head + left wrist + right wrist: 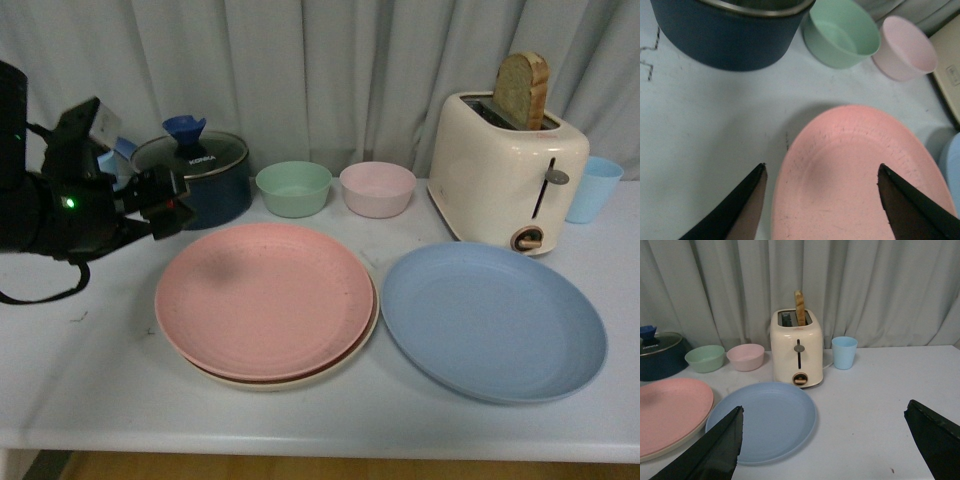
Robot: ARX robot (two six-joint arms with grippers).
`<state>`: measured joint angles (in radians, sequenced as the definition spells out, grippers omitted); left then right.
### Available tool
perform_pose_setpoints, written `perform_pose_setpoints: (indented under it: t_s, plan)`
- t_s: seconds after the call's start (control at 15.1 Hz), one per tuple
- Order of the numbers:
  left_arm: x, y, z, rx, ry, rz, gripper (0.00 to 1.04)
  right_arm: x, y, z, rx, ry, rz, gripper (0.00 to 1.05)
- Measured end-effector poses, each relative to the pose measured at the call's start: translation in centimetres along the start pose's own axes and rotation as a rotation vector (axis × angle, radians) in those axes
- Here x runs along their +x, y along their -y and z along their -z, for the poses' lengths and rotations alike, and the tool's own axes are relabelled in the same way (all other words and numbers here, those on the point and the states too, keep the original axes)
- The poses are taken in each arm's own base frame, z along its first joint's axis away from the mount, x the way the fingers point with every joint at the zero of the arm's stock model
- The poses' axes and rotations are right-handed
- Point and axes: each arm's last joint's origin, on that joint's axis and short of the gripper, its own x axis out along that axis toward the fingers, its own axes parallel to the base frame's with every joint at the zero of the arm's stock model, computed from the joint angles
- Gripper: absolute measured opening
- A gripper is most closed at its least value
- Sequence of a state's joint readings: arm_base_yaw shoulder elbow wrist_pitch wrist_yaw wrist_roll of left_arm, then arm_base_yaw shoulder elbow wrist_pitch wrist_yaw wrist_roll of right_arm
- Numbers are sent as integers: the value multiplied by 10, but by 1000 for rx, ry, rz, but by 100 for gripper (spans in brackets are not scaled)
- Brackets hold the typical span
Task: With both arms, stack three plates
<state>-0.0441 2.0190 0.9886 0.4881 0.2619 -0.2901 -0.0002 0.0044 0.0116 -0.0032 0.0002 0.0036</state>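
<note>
The pink plate lies on top of the cream plate, whose rim shows under it, at the table's left middle. The blue plate lies alone to their right, in front of the toaster. My left gripper hovers open above the table at the pink plate's far left edge; in the left wrist view the left gripper has its jaws wide apart over the pink plate. My right gripper is open and empty; the right wrist view shows the blue plate and the pink plate. The right arm is out of the front view.
A dark blue lidded pot, a green bowl and a small pink bowl stand behind the plates. A cream toaster with bread and a blue cup stand at the back right. The table's front edge is near.
</note>
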Motion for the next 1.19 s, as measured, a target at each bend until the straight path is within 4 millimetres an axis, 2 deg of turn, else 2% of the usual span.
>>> perform_pose_setpoints:
  t_s: [0.2,0.4,0.53,0.6,0.73,0.8,0.93,1.06,1.19]
  plan:
    - [-48,19,-32,0,212,40,100,0,0,0,0,0,0,98]
    - [-109,33,-44,62,370,-26,96,0,0,0,0,0,0,98]
    - [-156,34,-37,237,628,-162,73,0,0,0,0,0,0,98]
    - [-167,32,-24,280,638,-191,60,0,0,0,0,0,0,98]
    - [-172,25,12,310,555,-217,37,0,0,0,0,0,0,98]
    - [-178,23,23,315,545,-221,25,0,0,0,0,0,0,98]
    - [-196,27,32,323,598,-211,1,0,0,0,0,0,0,98]
    - [-203,24,51,322,564,-218,2,0,0,0,0,0,0,98]
    - [-214,25,60,324,576,-216,2,0,0,0,0,0,0,98]
